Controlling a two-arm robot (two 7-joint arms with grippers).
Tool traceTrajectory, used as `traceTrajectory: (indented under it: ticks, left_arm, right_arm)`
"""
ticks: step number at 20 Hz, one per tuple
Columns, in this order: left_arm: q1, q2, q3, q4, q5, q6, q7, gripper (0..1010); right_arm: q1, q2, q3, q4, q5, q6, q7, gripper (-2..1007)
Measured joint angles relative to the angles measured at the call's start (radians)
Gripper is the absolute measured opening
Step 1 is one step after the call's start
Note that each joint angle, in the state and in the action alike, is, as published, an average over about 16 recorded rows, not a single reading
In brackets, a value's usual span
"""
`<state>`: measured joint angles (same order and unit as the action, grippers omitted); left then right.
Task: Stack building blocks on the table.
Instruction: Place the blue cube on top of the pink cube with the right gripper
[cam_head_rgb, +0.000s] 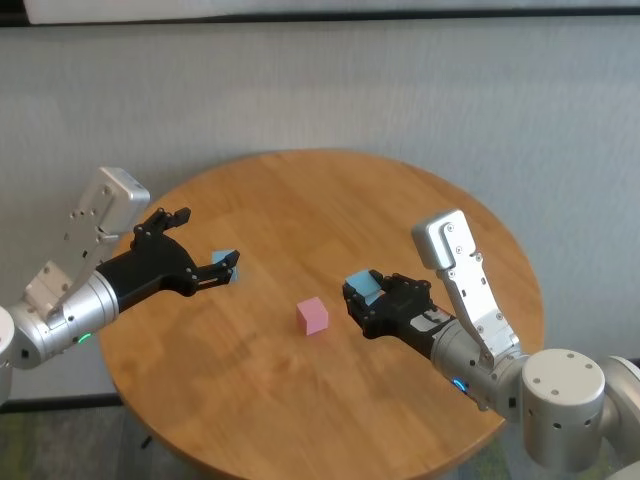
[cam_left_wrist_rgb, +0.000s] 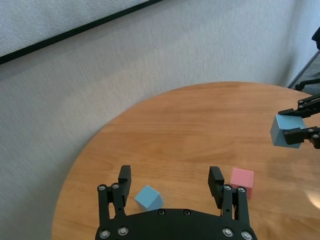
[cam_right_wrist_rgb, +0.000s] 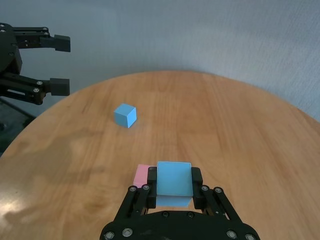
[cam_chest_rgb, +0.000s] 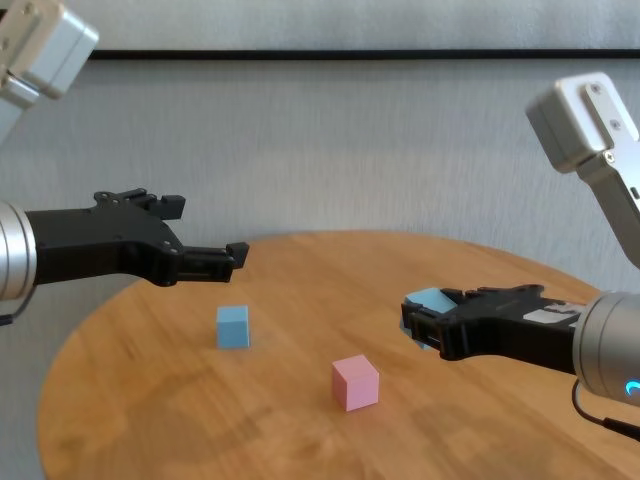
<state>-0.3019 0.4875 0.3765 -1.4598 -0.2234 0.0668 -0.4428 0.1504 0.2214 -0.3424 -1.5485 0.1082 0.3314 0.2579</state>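
A pale pink block (cam_head_rgb: 312, 316) rests near the middle of the round wooden table (cam_head_rgb: 330, 205). To its left, a light blue block (cam_head_rgb: 224, 262) also lies on the tabletop. My left gripper (cam_head_rgb: 208, 244) hovers in the air above that blue block, open and holding nothing. My right gripper (cam_head_rgb: 362, 296) is shut on a second light blue block (cam_head_rgb: 364, 285), held above the table just right of the pink block. The right wrist view shows this held block (cam_right_wrist_rgb: 174, 180) between the fingers, with the pink block (cam_right_wrist_rgb: 142, 176) partly hidden behind it.
A grey wall (cam_head_rgb: 400, 90) runs behind the table. Bare wood (cam_head_rgb: 300, 410) lies between the blocks and the table's near edge.
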Motion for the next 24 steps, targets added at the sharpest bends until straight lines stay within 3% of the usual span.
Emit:
traceTrajectory:
  ticks: [12, 24]
  left_arm:
    - [0.0, 0.0, 0.0, 0.0, 0.0, 0.0, 0.0, 1001]
    - [0.0, 0.0, 0.0, 0.0, 0.0, 0.0, 0.0, 1001]
  right_arm:
    - [0.03, -0.002, -0.013, 0.038, 0.002, 0.01, 0.037, 366]
    - [0.063, 0.01, -0.04, 0.077, 0.01, -0.002, 0.082, 366]
